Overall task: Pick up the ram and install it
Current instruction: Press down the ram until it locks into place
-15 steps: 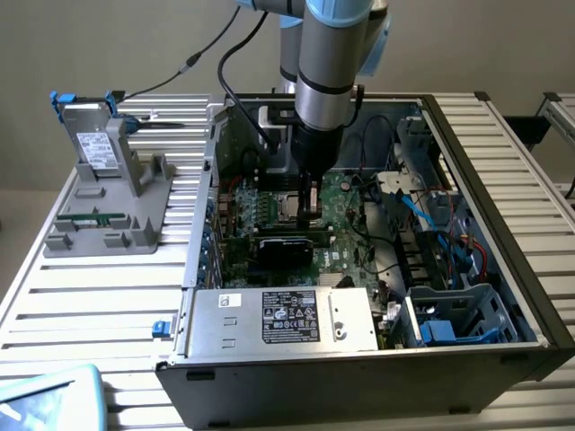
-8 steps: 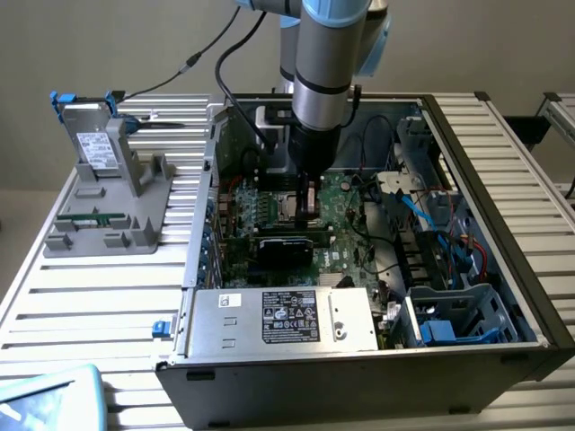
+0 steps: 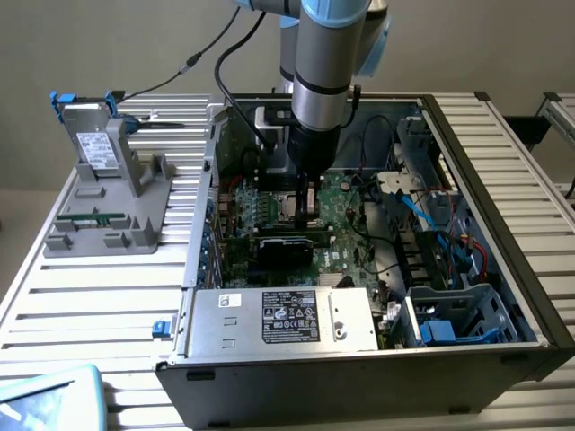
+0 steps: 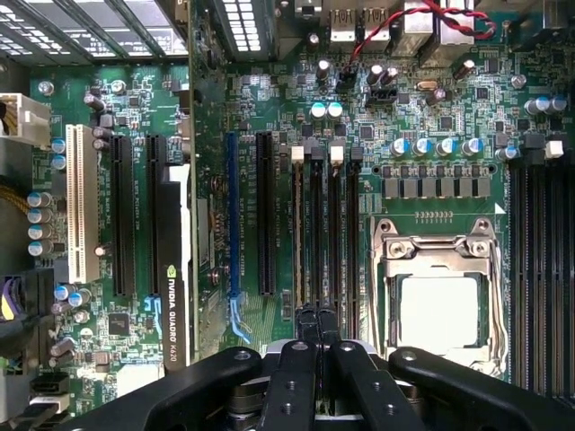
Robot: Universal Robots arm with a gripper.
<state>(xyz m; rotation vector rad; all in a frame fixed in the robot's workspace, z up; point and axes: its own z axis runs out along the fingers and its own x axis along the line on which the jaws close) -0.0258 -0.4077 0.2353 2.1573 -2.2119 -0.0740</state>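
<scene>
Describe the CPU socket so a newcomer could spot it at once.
Look inside the open computer case at the green motherboard. Beside the black memory slots where the shut gripper points sits the CPU socket: a square silver frame around a pale plate, unlike the long narrow slots flanking it.

An open computer case (image 3: 503, 269) sits on a slatted table (image 3: 81, 287), holding a motherboard (image 4: 431, 117), a CPU socket (image 4: 437, 305), a graphics card (image 4: 175, 296) and a power supply (image 3: 287, 319), with a grey holder (image 3: 112, 202) carrying a boxy drive (image 3: 90, 144) on the exterior view's left.
</scene>
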